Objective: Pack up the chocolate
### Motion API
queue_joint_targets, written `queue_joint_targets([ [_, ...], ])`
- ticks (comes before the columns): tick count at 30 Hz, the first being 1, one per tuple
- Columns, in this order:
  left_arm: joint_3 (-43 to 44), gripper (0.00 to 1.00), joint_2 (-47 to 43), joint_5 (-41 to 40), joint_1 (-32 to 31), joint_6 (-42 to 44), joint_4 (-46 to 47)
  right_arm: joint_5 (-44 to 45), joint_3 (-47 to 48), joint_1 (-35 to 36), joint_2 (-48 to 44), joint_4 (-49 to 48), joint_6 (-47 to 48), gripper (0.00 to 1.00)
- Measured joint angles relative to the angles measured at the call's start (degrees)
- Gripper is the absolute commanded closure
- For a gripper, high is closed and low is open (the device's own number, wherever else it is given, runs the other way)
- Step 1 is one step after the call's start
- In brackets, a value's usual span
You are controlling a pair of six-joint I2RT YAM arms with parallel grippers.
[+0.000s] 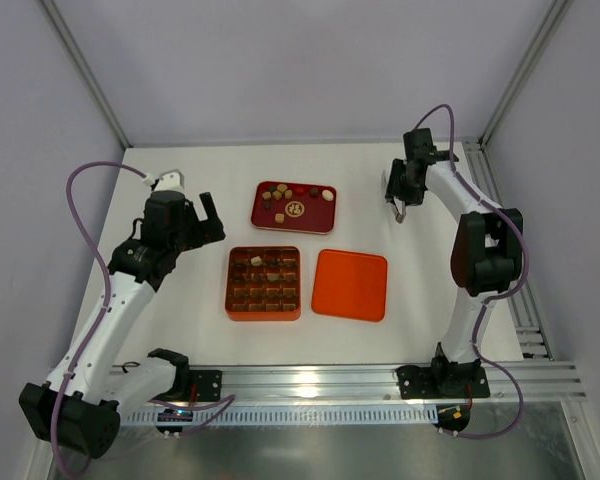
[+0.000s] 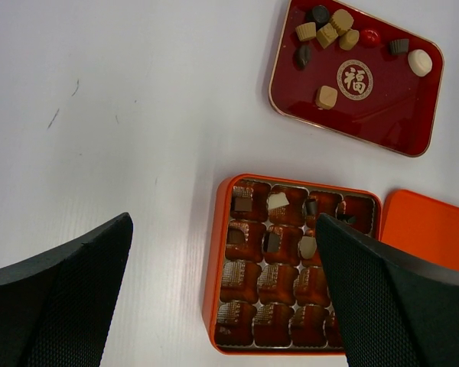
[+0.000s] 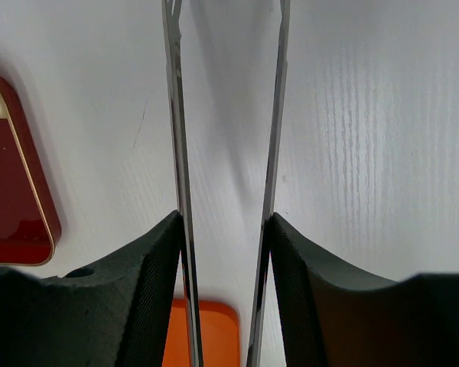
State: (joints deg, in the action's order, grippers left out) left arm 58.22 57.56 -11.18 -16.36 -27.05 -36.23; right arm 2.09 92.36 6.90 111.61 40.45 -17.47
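Legible marking, 1 item: white round emblem (image 2: 355,79) w/ Chinese char. 福 inside a ring, on floor of dark red tray (image 2: 390,115), approx. centre. Tray lies twd far edge of tabletop (image 1: 210,170), mid-width. In top view, char. too small to read.

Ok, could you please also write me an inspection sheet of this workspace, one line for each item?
surface: white table; a few faint dark marks in the left wrist view.
job's things: chocolate pieces lie loose on the dark red tray; some sit in the upper cells of the orange box; orange lid lies right of the box.
clutter: nothing seen.
grippers: left gripper wide open and empty; right gripper part open, closing on tweezers, right of the tray.
cables: a purple cable loops along each arm.
surroundings: pale walls, metal frame posts, rail at the near edge.
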Motion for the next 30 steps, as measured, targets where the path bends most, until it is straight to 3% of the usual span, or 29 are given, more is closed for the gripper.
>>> queue_joint_targets([
  [16, -0.3, 0.0, 0.0, 1.0, 0.0, 0.0, 0.0, 0.8, 0.7, -2.0, 5.9, -0.6, 0.9, 0.37],
  [30, -0.3, 0.0, 0.0, 1.4, 0.0, 0.0, 0.3, 0.5, 0.8, -2.2, 5.9, -0.6, 0.9, 0.13],
])
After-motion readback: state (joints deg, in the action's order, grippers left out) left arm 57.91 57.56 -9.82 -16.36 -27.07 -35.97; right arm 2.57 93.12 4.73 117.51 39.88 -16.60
